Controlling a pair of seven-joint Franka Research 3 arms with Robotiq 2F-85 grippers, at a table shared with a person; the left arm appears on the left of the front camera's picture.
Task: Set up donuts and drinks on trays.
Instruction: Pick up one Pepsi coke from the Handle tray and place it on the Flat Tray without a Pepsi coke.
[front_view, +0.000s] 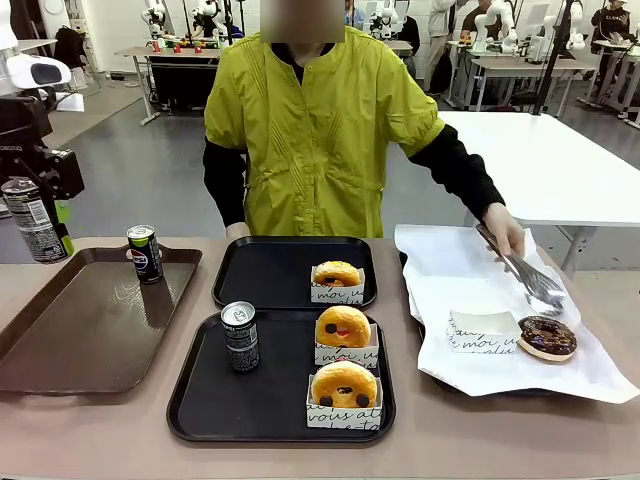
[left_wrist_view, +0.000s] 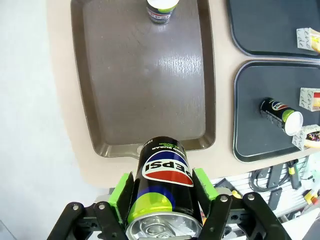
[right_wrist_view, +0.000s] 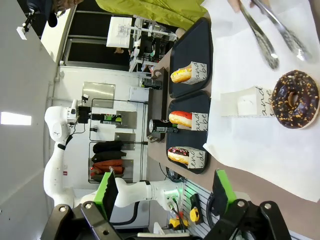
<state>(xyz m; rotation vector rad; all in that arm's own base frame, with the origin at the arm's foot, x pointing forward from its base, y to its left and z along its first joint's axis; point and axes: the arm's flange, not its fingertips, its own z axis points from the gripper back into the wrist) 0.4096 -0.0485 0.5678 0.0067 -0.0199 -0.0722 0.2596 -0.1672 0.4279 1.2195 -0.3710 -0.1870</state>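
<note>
Left wrist view: left gripper (left_wrist_view: 163, 194) is clamped on a can (left_wrist_view: 165, 170), up off the bench at 9 o'clock. Right gripper (right_wrist_view: 165, 192) hangs open. Swinging toward the far black tray (front_view: 265, 270) at 12 o'clock, it might clip the other can (front_view: 145, 253) on the brown tray (front_view: 70, 340).

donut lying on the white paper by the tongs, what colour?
Dark chocolate brown donut with small orange-tan flecks; clearest in the right wrist view.

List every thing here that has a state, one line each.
left gripper: shut on held can
right gripper: open, empty
left can, on brown tray: upright
middle can, on near black tray: upright
far black tray: one donut, no can
tongs: open, in person's hand
paper holder on white paper: empty
</note>
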